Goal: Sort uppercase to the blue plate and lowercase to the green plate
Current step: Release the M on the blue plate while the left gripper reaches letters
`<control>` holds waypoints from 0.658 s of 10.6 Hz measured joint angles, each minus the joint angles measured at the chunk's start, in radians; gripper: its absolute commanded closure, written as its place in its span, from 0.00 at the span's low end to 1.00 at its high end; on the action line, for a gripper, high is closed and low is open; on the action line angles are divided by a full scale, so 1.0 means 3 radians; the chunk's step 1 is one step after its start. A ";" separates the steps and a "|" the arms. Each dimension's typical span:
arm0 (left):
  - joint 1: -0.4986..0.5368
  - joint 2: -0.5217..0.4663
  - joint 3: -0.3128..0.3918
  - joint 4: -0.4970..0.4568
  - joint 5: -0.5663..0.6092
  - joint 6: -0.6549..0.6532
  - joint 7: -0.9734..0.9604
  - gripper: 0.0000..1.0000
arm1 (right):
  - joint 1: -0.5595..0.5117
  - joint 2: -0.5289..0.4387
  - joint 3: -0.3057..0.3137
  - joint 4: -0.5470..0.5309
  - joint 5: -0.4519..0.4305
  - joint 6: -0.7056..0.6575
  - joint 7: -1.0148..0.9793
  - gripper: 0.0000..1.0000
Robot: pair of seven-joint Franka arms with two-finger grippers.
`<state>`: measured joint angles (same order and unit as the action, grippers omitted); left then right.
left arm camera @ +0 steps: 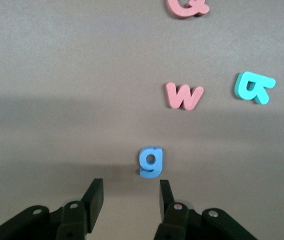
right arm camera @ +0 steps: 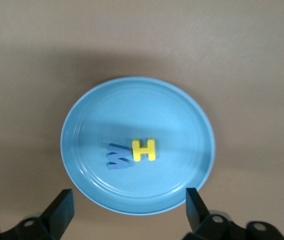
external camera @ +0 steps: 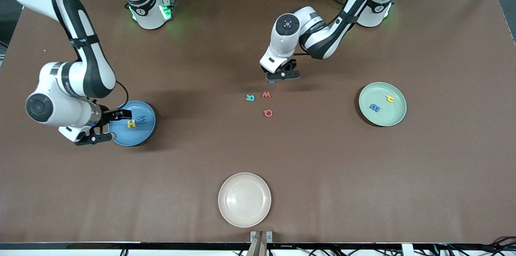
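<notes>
The blue plate point(external camera: 139, 136) lies toward the right arm's end and holds the yellow H point(external camera: 131, 123) and the blue M point(external camera: 141, 119). My right gripper point(external camera: 105, 126) is open and empty over the plate's rim; in the right wrist view point(right arm camera: 129, 207) the plate point(right arm camera: 182, 115), the H point(right arm camera: 144, 149) and the M point(right arm camera: 117, 156) show. The green plate point(external camera: 388, 117) holds the yellow hooked piece point(external camera: 390, 98) and the blue m point(external camera: 375, 107). My left gripper point(external camera: 283, 74) is open just above the table beside the blue g point(left arm camera: 151, 161). The red w point(external camera: 266, 94), the teal R point(external camera: 250, 97) and the red Q point(external camera: 268, 113) lie mid-table.
A cream-white plate point(external camera: 244, 199) stands empty near the table's front edge, nearer to the camera than the loose letters. In the left wrist view the w point(left arm camera: 184, 96), the R point(left arm camera: 253, 87) and the Q point(left arm camera: 188, 7) lie past the g.
</notes>
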<state>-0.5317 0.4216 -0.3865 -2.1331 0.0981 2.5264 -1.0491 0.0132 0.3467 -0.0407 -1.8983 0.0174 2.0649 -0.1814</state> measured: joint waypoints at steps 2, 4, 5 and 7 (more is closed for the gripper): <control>-0.0018 0.0062 0.0033 0.0091 0.0001 0.0008 0.0000 0.47 | 0.0000 -0.0245 -0.0020 0.0039 0.0000 -0.0012 0.0000 0.00; -0.0086 0.0132 0.0081 0.0139 0.0003 0.0065 0.0000 0.47 | 0.0000 -0.0508 -0.0022 0.0055 0.0000 -0.0096 0.0000 0.00; -0.0135 0.0178 0.0110 0.0142 0.0046 0.0104 -0.0005 0.47 | 0.0000 -0.0622 -0.0023 0.0055 0.0000 -0.0170 0.0000 0.00; -0.0220 0.0274 0.0161 0.0150 0.0337 0.0152 -0.0198 0.47 | 0.0000 -0.0799 -0.0023 0.0055 0.0001 -0.0298 0.0000 0.00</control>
<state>-0.5977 0.5038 -0.3382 -2.0880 0.1993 2.5721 -1.1086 0.0133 0.1070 -0.0477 -1.8818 0.0176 1.9756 -0.1815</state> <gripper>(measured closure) 0.467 0.000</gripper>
